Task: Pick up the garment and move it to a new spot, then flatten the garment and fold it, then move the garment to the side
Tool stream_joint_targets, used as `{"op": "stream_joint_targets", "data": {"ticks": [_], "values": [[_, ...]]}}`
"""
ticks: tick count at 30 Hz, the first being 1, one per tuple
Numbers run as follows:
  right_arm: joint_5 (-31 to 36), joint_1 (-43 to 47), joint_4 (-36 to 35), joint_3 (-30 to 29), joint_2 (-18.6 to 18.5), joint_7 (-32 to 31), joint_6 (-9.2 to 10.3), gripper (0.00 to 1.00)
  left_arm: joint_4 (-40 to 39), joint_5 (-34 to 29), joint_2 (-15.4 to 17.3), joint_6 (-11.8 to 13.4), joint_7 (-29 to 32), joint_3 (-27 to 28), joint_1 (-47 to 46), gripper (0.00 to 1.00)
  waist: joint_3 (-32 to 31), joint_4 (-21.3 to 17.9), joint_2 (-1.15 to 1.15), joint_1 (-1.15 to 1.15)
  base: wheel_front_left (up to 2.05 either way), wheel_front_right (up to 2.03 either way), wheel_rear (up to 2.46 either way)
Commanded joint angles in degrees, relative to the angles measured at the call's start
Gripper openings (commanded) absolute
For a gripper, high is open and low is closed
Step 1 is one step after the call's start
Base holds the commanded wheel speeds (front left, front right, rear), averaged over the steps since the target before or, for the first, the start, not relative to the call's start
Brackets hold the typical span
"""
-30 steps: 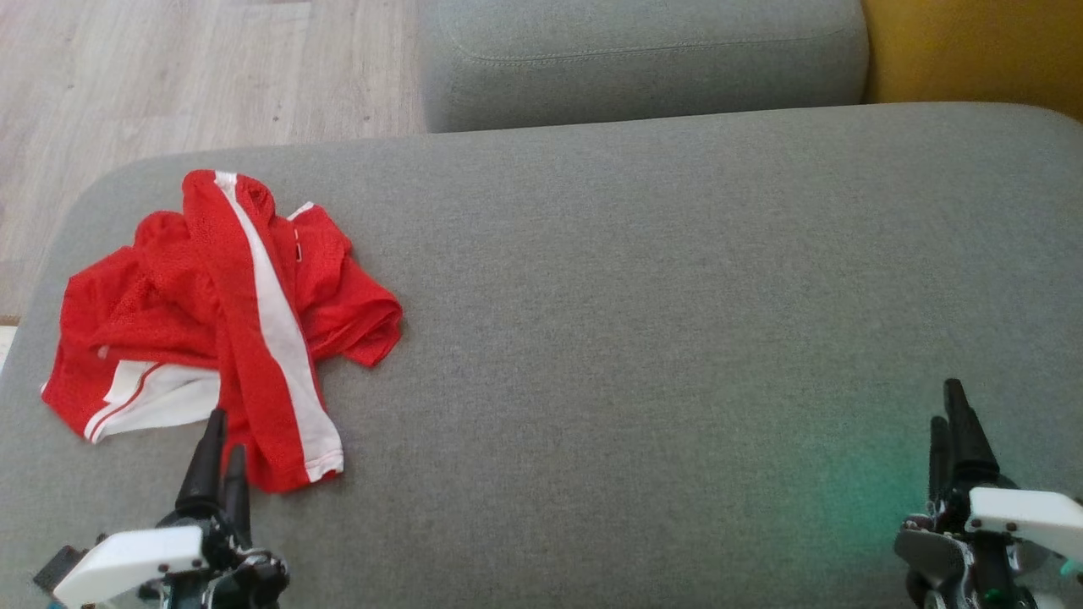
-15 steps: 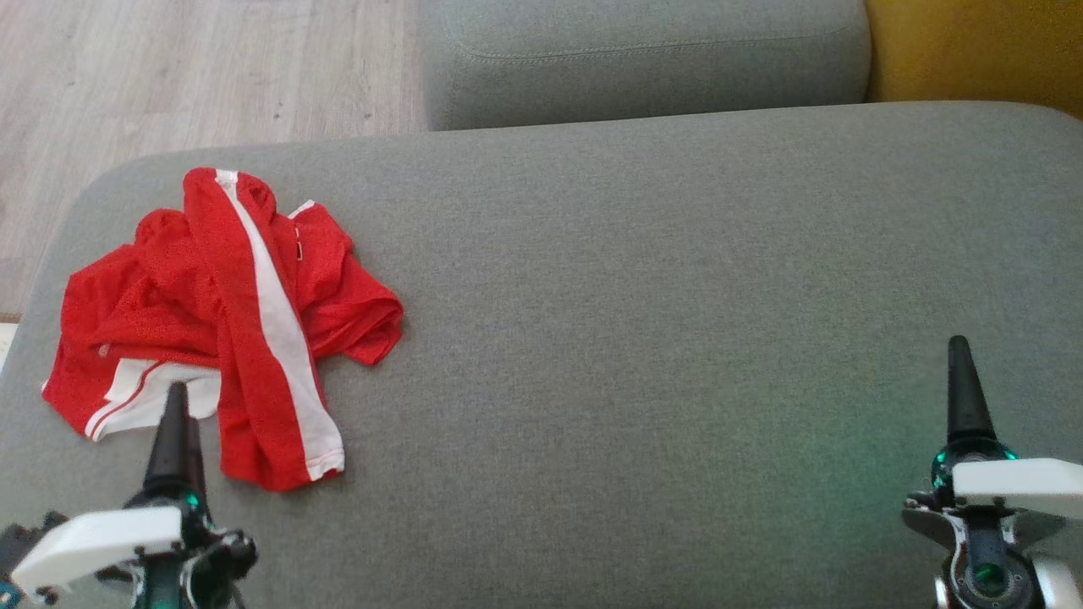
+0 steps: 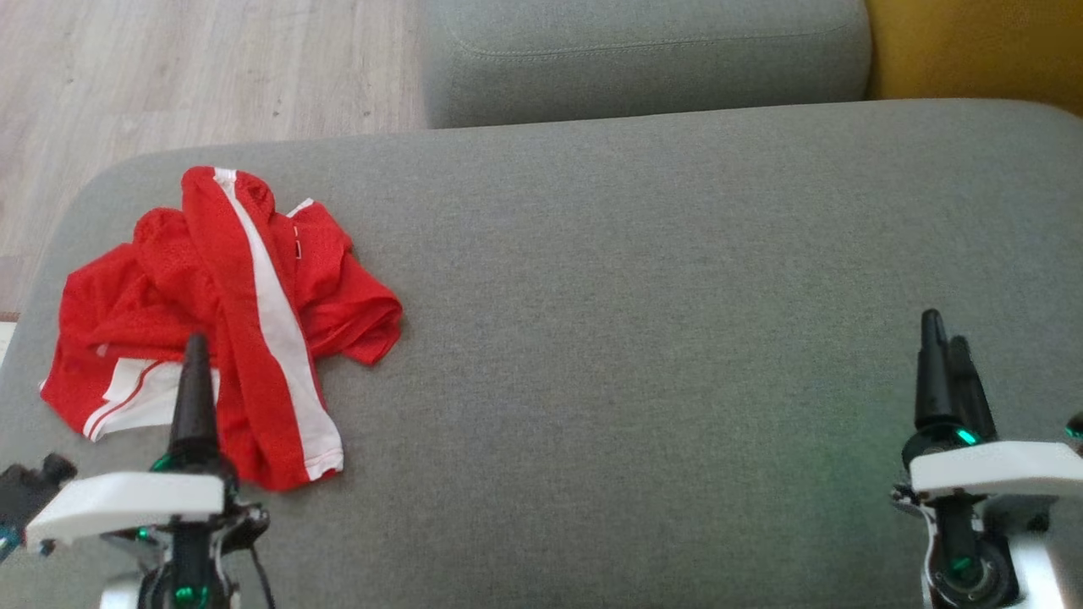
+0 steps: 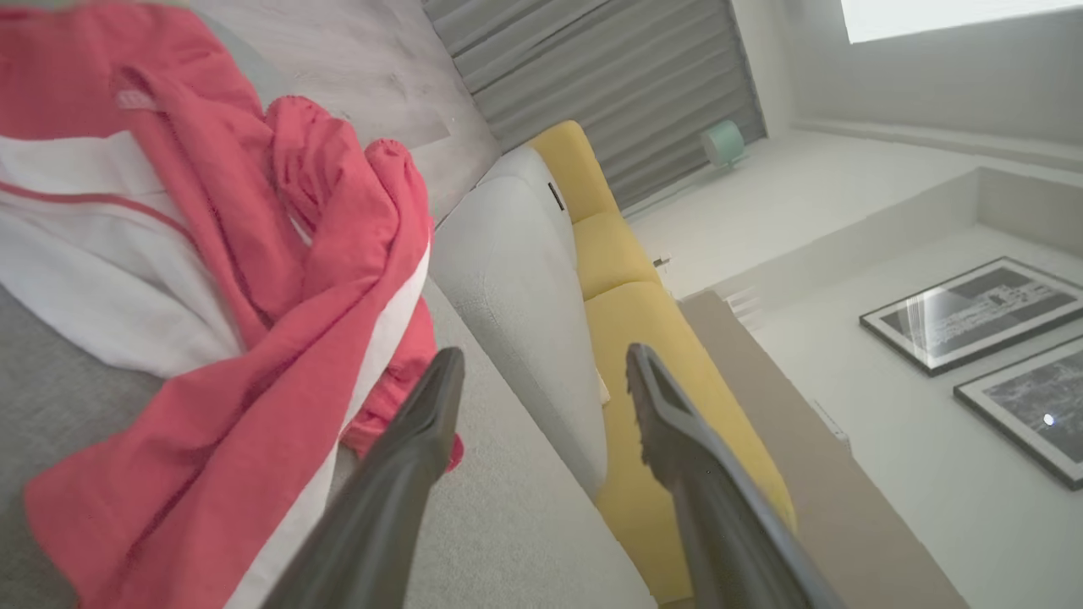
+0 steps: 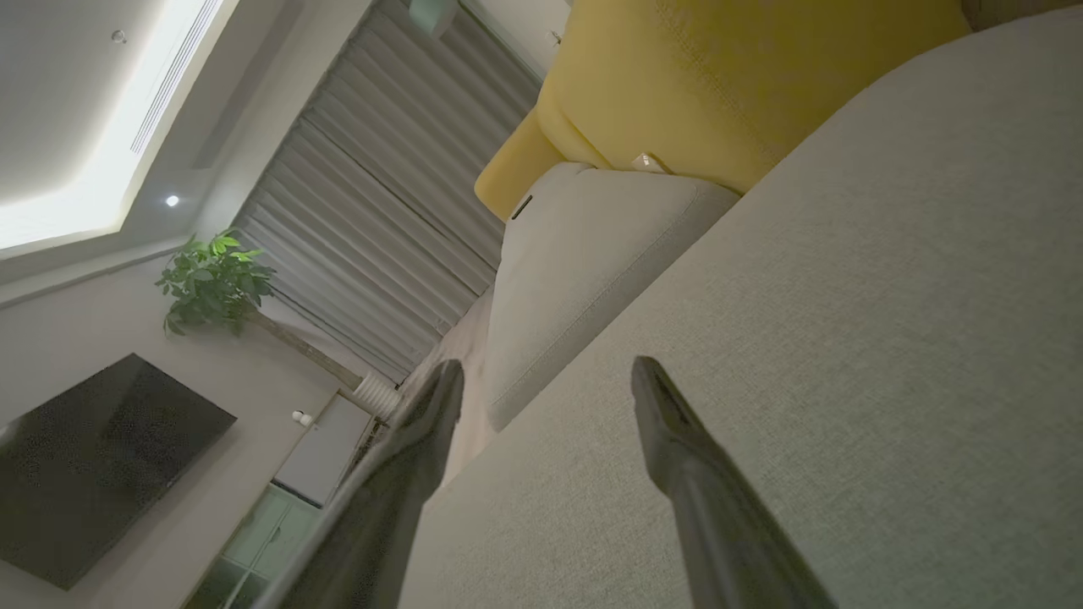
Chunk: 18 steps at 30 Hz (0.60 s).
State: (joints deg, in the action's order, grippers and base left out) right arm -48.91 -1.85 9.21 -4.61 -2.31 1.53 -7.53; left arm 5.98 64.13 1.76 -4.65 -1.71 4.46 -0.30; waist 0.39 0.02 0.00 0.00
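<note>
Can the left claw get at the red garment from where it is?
Probably yes. The left claw is open and hangs at the near edge of the crumpled red garment, which lies uncovered on the grey cushion. Nothing stands between them, so a short reach forward and down should do.

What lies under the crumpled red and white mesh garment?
The grey fabric sofa cushion shows all round the crumpled red and white mesh garment, which lies on it. Whatever is beneath the bunched folds is covered.
</note>
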Motion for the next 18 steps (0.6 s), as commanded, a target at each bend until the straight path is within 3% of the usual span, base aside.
{"op": "stream_joint_targets", "data": {"ticks": [1,12,18], "values": [[2.8,-3.1,-2.9,0.9,-0.3,0.8,0.02,1.0,-3.0,-2.6,0.7,0.2,-0.6,0.0,-2.2,1.0,0.0,0.0,0.0,0.0,0.0,0.0,0.0],[12.6,-2.7,-3.6,2.1,-0.3,2.5,0.02,1.0,-5.7,-16.7,0.8,2.7,-2.3,-4.8,-2.0,1.0,0.0,-0.1,0.0,0.0,0.0,0.0,0.0],[17.9,-2.9,-3.6,2.8,-0.4,3.5,0.02,1.0,-6.9,-23.4,2.7,6.2,-3.3,-8.5,-1.9,1.0,0.0,-0.1,0.0,0.0,0.0,0.0,0.0]]}}
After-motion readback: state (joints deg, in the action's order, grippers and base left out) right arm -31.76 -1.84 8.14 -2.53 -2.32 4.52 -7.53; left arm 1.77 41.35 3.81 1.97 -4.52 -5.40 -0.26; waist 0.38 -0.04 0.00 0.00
